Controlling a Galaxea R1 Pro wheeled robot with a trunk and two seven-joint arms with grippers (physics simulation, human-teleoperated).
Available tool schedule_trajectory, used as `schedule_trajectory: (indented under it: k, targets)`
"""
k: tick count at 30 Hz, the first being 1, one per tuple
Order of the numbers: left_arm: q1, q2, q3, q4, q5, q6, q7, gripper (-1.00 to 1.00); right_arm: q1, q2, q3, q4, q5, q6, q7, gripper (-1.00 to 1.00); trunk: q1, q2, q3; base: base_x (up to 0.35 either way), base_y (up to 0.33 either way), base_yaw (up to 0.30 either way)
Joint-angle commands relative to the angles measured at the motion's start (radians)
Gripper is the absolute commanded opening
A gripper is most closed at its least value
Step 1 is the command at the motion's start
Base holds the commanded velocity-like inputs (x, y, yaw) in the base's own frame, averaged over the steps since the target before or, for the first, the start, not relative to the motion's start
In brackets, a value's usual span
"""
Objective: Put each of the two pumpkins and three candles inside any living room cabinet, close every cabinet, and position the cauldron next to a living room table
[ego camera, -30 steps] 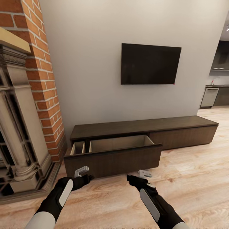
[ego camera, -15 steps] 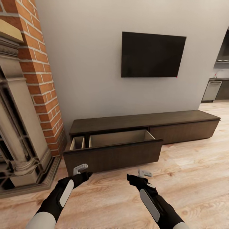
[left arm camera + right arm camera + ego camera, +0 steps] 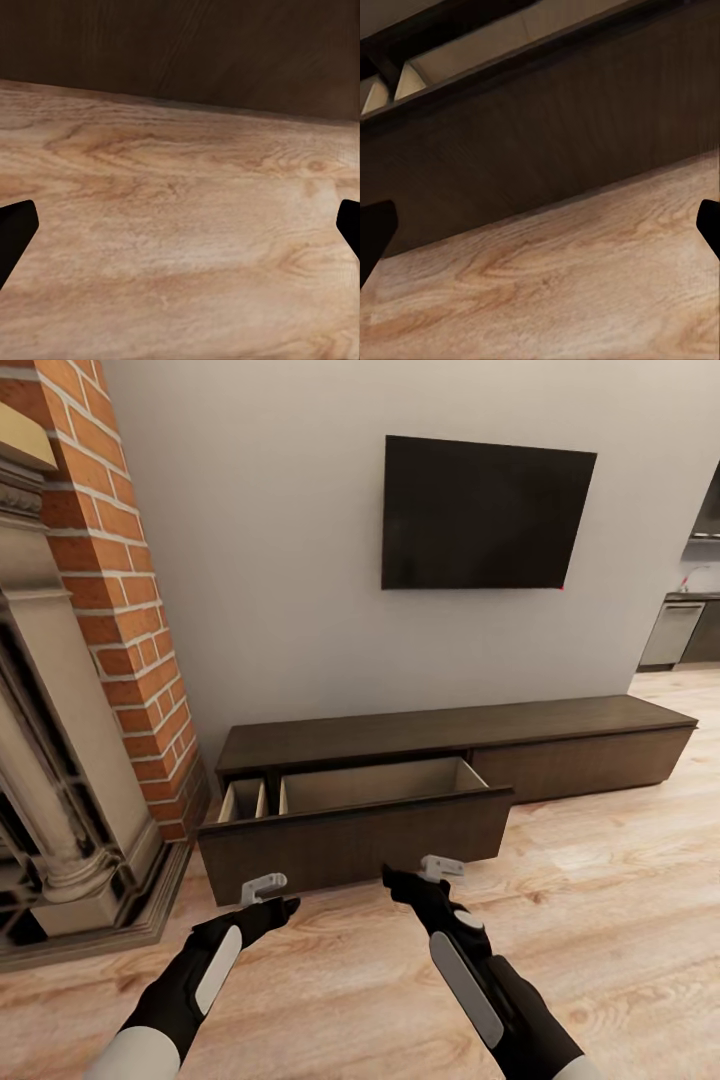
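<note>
The cabinet is a long low dark brown unit along the grey wall. Its left drawer is pulled out, and the part of its light wood inside that I can see holds nothing. My left gripper hangs open just above the floor in front of the drawer's left end. My right gripper is open close to the drawer front, which also shows in the right wrist view. Both wrist views show dark fingertips far apart with nothing between them. The pumpkins, candles, cauldron and table are out of view.
A brick chimney with a stone fireplace surround stands at the left, right beside the open drawer. A black TV hangs above the cabinet. Light wooden floor stretches to the right toward a kitchen appliance.
The whole view has shifted, so the wall and cabinet sit higher in the picture. My right gripper has reached forward and a little left toward the drawer front. The drawer stays open.
</note>
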Motion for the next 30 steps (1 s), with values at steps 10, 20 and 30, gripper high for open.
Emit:
schedule_trajectory:
  k: [10, 20, 30]
  targets:
    - [0.000, -0.001, 0.000, -0.001, 0.004, 0.007, -0.004, 1.00, 0.000, 0.000, 0.002, 0.001, -0.008, 0.004, -0.012, 1.00, 0.000, 0.000, -0.001, 0.070, 0.000, 0.000]
    - [0.000, -0.001, 0.002, 0.003, 0.005, 0.015, -0.003, 1.00, -0.001, 0.000, 0.002, 0.006, -0.014, 0.009, -0.013, 1.00, 0.000, 0.000, -0.001, 0.212, 0.000, 0.000]
    - [0.000, -0.001, 0.004, 0.001, 0.006, 0.014, -0.003, 1.00, -0.001, 0.001, 0.002, 0.032, -0.018, 0.016, -0.011, 1.00, 0.000, 0.000, -0.001, 0.245, 0.000, 0.000]
